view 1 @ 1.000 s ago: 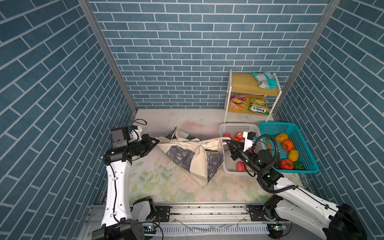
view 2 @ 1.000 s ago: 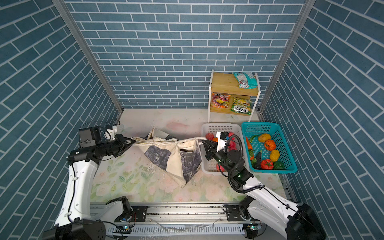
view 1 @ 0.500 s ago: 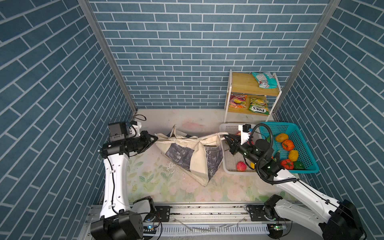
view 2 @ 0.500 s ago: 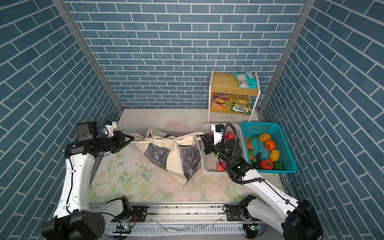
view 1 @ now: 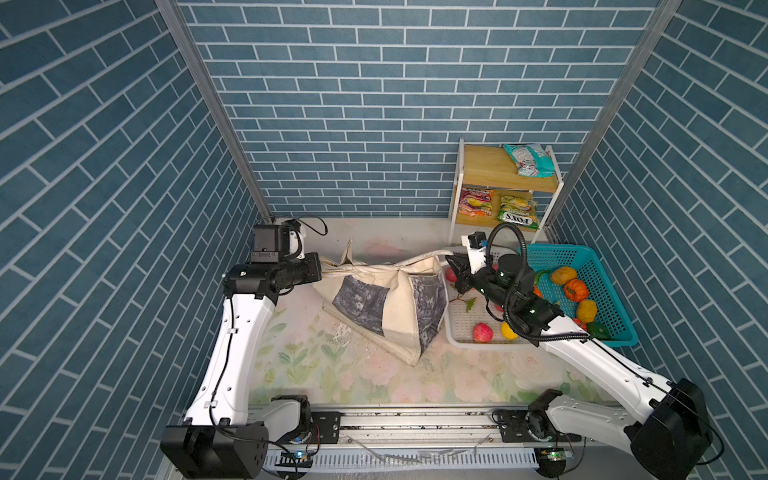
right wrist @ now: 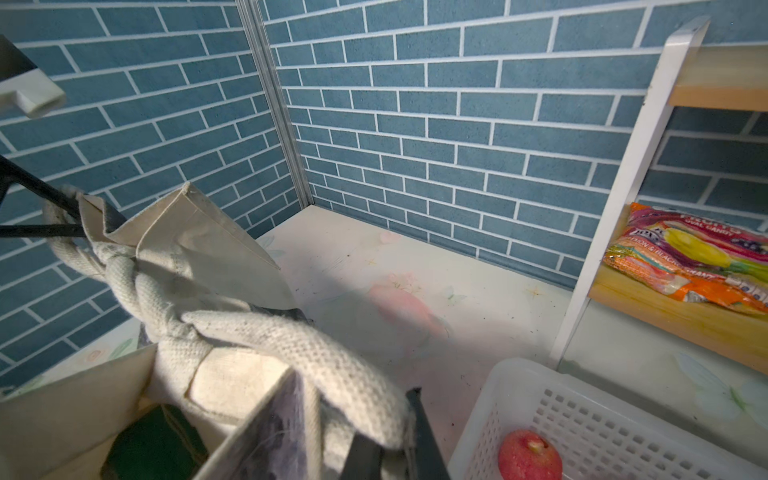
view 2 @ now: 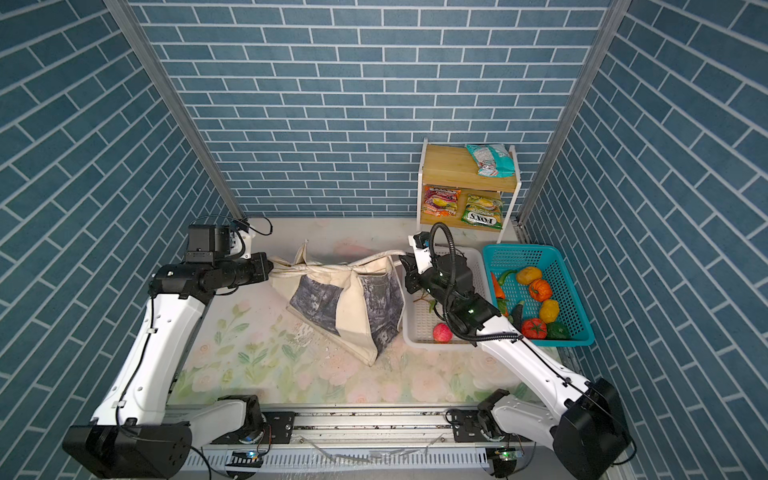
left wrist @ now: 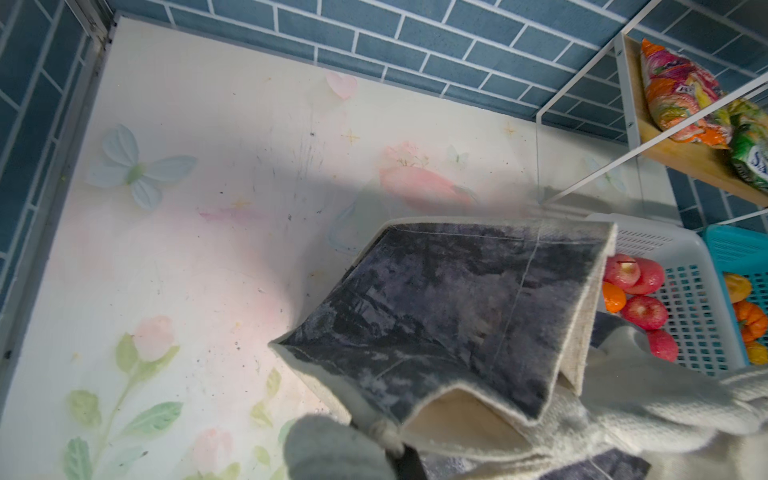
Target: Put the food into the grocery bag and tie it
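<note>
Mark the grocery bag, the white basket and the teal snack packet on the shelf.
grocery bag point(view 1: 397, 305): in a top view, on its cream front panel.
white basket point(view 1: 460, 319): in a top view, on its bare perforated floor.
teal snack packet point(view 1: 530, 160): in a top view, on the packet's middle.

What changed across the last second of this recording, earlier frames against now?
Both grippers stayed shut on the handles and shifted toward the back wall or upward, I cannot tell which: the left gripper slightly, the right gripper further. The bag followed and now stands taller, pulled taut between them. Nothing was let go. The fruit, white basket, teal basket and shelf are unchanged.
</note>
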Motion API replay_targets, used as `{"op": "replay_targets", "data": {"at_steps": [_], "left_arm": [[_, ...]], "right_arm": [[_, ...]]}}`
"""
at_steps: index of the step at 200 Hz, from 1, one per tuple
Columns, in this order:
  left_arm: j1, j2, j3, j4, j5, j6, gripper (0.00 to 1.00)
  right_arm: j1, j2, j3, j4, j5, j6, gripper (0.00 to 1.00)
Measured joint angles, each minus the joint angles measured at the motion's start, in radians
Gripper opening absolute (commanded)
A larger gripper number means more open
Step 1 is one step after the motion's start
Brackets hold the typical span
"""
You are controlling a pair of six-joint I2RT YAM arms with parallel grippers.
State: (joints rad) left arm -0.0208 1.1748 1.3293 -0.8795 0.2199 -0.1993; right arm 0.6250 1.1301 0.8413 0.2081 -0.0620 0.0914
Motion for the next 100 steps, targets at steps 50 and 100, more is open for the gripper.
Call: {"op": "replay_targets", "data": {"at_steps": [50, 100], "left_arm": [[-0.002, -0.006, 0.002, 0.024, 0.045, 0.016, 0.00], [0.052, -0.031, -0.027, 0.160, 0.271, -0.081, 0.00]], "right_arm": [[0.005, -0.001, 0.002, -0.013, 0.009, -0.018, 0.00], [0.037, 0.046, 0.132, -0.051, 0.010, 0.042, 0.00]]}}
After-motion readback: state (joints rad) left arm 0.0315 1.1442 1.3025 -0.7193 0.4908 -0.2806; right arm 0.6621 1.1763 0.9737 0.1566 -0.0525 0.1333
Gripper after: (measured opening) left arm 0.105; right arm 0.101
